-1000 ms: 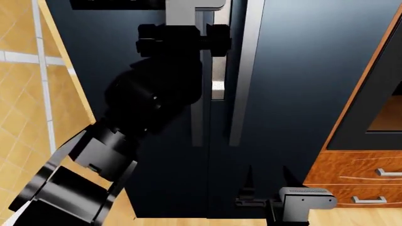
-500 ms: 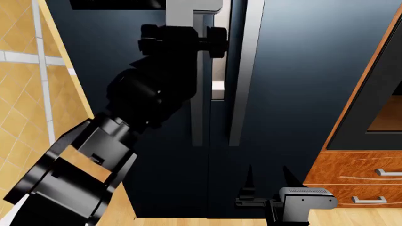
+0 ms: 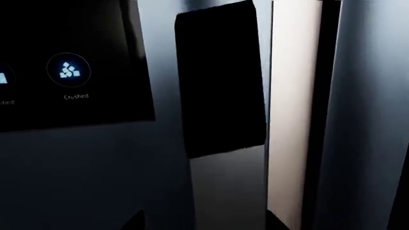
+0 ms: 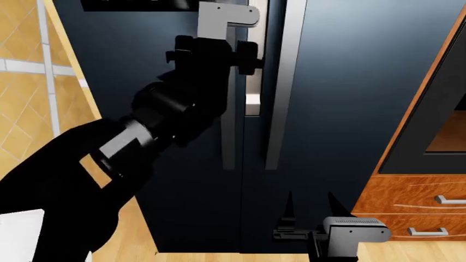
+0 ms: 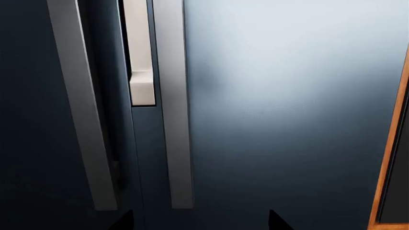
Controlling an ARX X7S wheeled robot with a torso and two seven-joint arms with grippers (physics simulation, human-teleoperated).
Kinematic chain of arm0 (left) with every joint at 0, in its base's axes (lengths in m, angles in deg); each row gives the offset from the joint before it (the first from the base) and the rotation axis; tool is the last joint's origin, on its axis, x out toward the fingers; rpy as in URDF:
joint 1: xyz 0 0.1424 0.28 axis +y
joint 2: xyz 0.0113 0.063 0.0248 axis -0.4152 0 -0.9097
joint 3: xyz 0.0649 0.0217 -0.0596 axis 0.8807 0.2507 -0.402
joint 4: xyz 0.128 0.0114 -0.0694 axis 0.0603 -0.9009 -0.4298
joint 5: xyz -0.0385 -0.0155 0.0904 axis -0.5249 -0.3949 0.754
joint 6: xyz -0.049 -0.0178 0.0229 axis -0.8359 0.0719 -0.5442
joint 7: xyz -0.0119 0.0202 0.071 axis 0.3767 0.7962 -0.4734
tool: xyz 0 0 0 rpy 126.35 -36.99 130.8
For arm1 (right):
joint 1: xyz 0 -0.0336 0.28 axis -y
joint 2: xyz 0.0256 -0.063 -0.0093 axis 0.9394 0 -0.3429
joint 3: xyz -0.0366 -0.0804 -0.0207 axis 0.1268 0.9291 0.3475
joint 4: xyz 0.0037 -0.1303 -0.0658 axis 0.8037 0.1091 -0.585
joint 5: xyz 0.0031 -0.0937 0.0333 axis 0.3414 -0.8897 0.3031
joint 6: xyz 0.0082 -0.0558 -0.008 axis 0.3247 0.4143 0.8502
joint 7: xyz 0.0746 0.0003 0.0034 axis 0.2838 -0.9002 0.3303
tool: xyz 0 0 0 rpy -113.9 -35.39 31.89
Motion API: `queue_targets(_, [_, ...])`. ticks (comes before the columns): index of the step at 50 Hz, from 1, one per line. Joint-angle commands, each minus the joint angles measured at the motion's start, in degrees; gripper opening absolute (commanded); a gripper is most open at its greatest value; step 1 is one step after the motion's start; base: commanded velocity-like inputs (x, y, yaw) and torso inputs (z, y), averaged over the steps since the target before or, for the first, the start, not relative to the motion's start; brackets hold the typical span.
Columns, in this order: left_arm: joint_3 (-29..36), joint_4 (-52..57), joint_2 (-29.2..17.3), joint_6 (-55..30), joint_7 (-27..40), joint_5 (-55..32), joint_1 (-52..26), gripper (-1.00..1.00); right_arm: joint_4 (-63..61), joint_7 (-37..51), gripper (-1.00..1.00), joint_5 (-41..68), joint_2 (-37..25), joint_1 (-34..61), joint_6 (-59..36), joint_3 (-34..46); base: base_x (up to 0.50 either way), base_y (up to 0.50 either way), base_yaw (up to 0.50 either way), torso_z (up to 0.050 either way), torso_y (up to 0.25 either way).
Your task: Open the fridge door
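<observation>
**Eng1:** Fingers [image 4: 245, 55] of the left gripper [image 4: 234, 54] sit either side of the left door handle [image 4: 228, 109], up near its top bracket. Looks like a pinch on the bar, but the black housing hides the contact, so can't tell if it's actually clamped. Left wrist view shows two dark fingertips either side of the bar, and the dispenser panel.

**Eng2:** Fridge position?

**Eng1:** The fridge [image 4: 350, 98] is dead ahead and fills the head view, both navy doors facing the robot. Pale strip [image 4: 252, 82] shows between the two handles, but the left door is still shut. Right door handle [image 4: 282, 82] is untouched.

**Eng2:** Right arm?

**Eng1:** The right gripper [image 4: 309, 203] hangs low in front of the fridge's bottom edge, fingers spread, holding nothing. Well clear of both handles.

**Eng2:** Risks?

**Eng1:** Main one: slip. If the pinch is loose, the smooth bar slides out once the pull loads up and the door swings back shut. Second: the arm is folded tight against the door face, so a straight pull instead of following the hinge arc could jam the elbow or twist the fingers off the bar.

**Eng2:** Surroundings?

**Eng1:** Wooden cabinet [image 4: 407, 202] with drawer pulls and a black oven [image 4: 437, 125] sit right of the fridge, tiled wall [image 4: 29, 82] to its left. No obstruction in the door's path that I can see.
</observation>
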Motion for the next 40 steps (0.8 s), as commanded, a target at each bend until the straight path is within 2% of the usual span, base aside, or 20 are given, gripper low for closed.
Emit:
queue_targets(1, [10.52,-3.09,0.0,5.28,1.09,-8.32,-1.64,-1.0,0.4,0.14,1.0,0.14,-0.14,0.15,0.31,0.27,0.0,0.0,0.0,0.0,0.0])
queue_targets(16, [10.5,-2.78,-0.14,7.13,2.2,-9.67,-1.53,-1.0,0.15,0.54,1.0,0.36,-0.5,0.07,0.36,0.67,0.0,0.0,0.0,0.0,0.0])
queue_targets(17, [10.21,0.76,-1.8,7.55,3.52,-9.74,-1.61,-1.0,0.11,0.57,1.0,0.39,-0.52,0.07,0.37,0.69,0.0,0.0,0.0,0.0,0.0])
queue_targets(21, [10.08,25.78,-14.08,9.25,14.34,-7.96,-2.95,-1.0,0.11,0.65,1.0,0.5,-0.61,0.06,0.43,0.78,0.0,0.0,0.0,0.0,0.0])
queue_targets(23, [10.19,31.17,-16.9,9.25,16.74,-7.24,-3.73,-1.0,0.12,0.73,1.0,0.51,-0.64,0.1,0.4,0.84,0.0,0.0,0.0,0.0,0.0])
queue_targets(24, [9.73,37.81,-20.54,9.79,19.05,-6.88,-4.36,-1.0,0.15,0.79,1.0,0.47,-0.66,0.13,0.37,0.87,0.0,0.0,0.0,0.0,0.0])
queue_targets(25, [9.99,39.91,-21.6,9.73,19.74,-6.22,-4.68,-1.0,0.18,0.82,1.0,0.48,-0.67,0.15,0.39,0.89,0.0,0.0,0.0,0.0,0.012])
queue_targets(28, [10.49,55.56,-30.03,11.01,23.98,-2.39,-5.66,-1.0,0.1,0.95,1.0,0.66,-0.72,0.09,0.47,0.84,0.0,0.0,0.0,0.0,0.003])
queue_targets(31, [11.05,62.05,-34.85,10.07,27.39,-0.72,-6.66,-1.0,0.04,1.12,1.0,0.64,-0.76,0.1,0.43,0.92,0.0,0.0,0.0,0.0,0.007])
queue_targets(33, [11.13,64.15,-36.71,10.21,27.74,-0.16,-6.63,-1.0,-0.04,1.26,1.0,0.63,-0.79,0.05,0.46,0.94,0.0,0.0,0.0,0.0,0.006])
queue_targets(40, [11.78,74.01,-48.69,15.12,28.52,6.96,-3.28,-1.0,-0.4,1.68,1.0,0.63,-0.95,-0.06,0.36,1.06,0.0,0.0,0.0,0.0,0.005])
